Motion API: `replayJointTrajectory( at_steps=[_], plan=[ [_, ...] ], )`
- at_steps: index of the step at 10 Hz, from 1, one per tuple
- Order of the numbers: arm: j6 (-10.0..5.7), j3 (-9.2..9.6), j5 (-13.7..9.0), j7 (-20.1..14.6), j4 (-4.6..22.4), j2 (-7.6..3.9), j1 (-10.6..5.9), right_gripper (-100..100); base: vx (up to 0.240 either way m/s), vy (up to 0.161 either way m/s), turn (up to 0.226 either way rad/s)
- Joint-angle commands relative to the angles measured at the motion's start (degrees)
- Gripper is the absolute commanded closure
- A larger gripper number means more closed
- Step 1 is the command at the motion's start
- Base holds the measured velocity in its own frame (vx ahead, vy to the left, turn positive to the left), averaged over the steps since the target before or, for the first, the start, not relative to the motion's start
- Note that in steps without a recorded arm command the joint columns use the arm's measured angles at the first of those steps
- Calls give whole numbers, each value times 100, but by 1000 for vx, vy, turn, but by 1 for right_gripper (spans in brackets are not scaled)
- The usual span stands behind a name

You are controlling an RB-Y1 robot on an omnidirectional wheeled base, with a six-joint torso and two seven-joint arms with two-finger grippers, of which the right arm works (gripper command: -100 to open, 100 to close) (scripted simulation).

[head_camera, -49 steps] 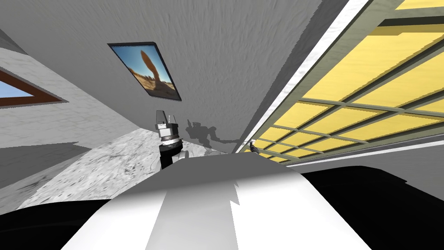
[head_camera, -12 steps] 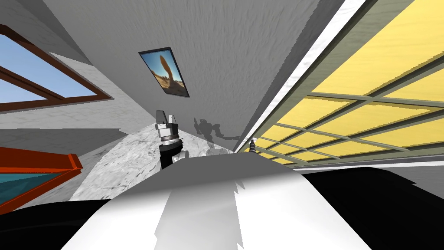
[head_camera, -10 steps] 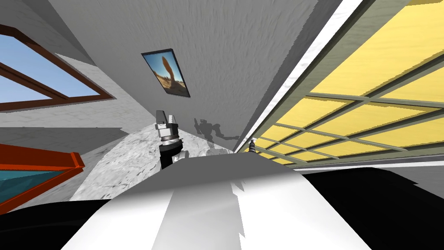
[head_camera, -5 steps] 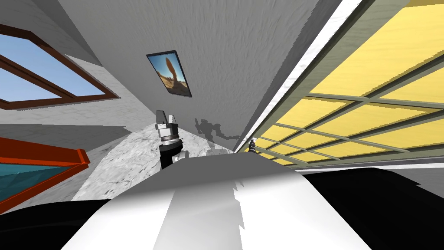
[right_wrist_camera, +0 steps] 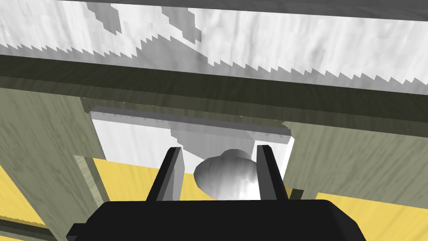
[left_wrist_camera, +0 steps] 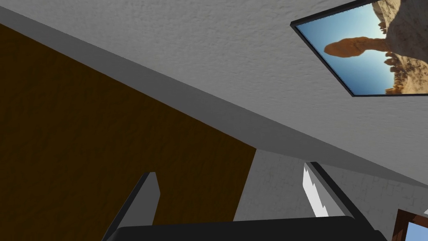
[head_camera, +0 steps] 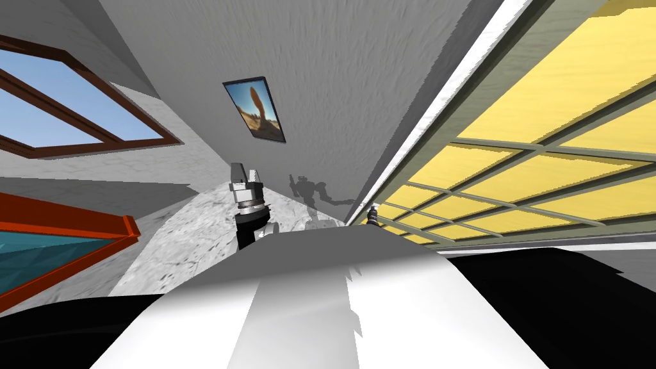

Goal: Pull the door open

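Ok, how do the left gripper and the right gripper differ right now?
The left gripper has its fingers spread wide with nothing between them; the right gripper has its fingers closed around the round grey knob. The left gripper is raised in open air; the right gripper is at the yellow-panelled door. Both have thin grey fingers on a dark box.

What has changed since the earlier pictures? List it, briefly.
The wall picture has shrunk in the head view, so I backed away: the window and picture slid rightward, and a red-framed teal panel came into view on my left. The right pincer stays shut on the door knob, the left pincer stays raised and open. Whether the door itself swung, I cannot tell.
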Motion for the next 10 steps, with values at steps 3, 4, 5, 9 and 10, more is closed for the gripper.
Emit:
replayJointTrajectory(
  at_steps=[3,4,5,9,10],
  plan=[
    [-56,-46,-52,-395,188,-63,70,100,-36,-9,42],
    [-56,-46,-52,-395,188,-63,70,100,-16,2,-7],
    [-56,-46,-52,-395,188,-63,70,100,0,0,0],
    [-127,5,-61,-872,243,-90,24,100,-35,-9,30],
    [-127,5,-61,-872,243,-90,24,100,0,2,12]
  ],
)
